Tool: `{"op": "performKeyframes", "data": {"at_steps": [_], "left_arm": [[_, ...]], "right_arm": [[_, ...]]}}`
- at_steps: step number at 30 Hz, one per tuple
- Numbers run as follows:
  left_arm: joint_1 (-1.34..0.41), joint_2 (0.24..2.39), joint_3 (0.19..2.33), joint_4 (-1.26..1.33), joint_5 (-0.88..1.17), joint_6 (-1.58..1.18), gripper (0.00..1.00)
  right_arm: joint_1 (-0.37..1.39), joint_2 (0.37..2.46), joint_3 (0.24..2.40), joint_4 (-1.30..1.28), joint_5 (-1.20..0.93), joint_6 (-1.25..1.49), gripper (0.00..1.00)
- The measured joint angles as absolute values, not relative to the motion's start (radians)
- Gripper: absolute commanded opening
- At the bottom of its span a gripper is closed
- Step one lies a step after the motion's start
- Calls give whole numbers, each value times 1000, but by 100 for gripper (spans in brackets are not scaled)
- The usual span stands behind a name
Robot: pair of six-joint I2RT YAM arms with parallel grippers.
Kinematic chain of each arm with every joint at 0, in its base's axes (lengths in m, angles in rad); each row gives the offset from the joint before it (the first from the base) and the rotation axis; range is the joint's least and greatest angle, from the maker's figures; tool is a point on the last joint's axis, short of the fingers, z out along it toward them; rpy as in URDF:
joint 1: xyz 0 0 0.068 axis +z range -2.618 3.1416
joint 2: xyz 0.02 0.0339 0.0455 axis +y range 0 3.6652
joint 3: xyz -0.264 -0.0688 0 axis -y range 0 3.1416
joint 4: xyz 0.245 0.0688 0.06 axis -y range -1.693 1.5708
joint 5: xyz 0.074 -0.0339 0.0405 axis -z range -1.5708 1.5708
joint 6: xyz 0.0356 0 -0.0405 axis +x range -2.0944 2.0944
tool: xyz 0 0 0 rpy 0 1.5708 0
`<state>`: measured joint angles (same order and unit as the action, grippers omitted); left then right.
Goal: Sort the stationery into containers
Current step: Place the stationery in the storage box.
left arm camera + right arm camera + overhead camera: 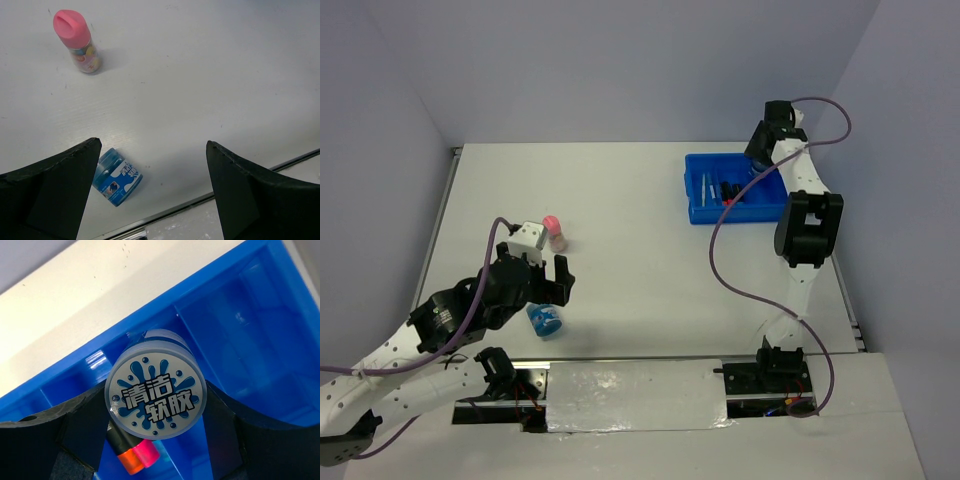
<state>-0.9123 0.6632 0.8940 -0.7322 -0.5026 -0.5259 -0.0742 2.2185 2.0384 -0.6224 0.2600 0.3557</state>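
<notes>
— Well, where do things stand?

— The right jaws grip one round blue jar [155, 400] by its sides, lid toward the wrist camera, over a compartment of the blue tray [225, 285]. Some markers [137, 455] with orange and pink caps lie in the next compartment.

— And the other side?

— The left jaws are spread wide, holding nothing, above the table [640, 250]. The second blue jar [116, 176] lies on its side well below the fingers [55, 190], close to the table's near edge. The pink-capped bottle [77, 40] stands upright, well apart from it.

— What worries you?

— Two things, I'd judge. A jar on its side rolls: if one finger meets it first, it can run off toward the near edge. And the held jar, let go before it is lowered, could tip or bounce into a neighbouring compartment.

— The bottle?

— Tall and narrow, so a sideways nudge would topple it.
</notes>
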Motion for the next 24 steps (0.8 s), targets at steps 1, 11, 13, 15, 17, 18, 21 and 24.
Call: {"op": "performKeyframes", "data": {"at_steps": [1,11,13,15,17,18,21,24], "left_arm": [[-912,663,894,-732,-502,-526,99],[-912,664,894,-732,-500,-525,99],[-912,664,894,-732,-500,-525,99],[-912,665,894,-732,-500,-525,99],[-912,665,894,-732,-500,-526,99],[-912,665,894,-732,-500,-525,99],[-912,665,894,-732,-501,-526,99],[-912,665,894,-732,-501,-526,99]], "right_arm": [[-75,2226,2038,-622,254,356,37],[-80,2258,2065,-622,248,355,63],[-81,2260,2070,-622,245,353,78],[-83,2262,2076,-623,239,354,90],[-84,2268,2095,-622,233,352,100],[-84,2269,2105,-621,229,352,100],[-84,2273,2135,-620,219,350,100],[-84,2273,2141,-617,200,348,100]]}}
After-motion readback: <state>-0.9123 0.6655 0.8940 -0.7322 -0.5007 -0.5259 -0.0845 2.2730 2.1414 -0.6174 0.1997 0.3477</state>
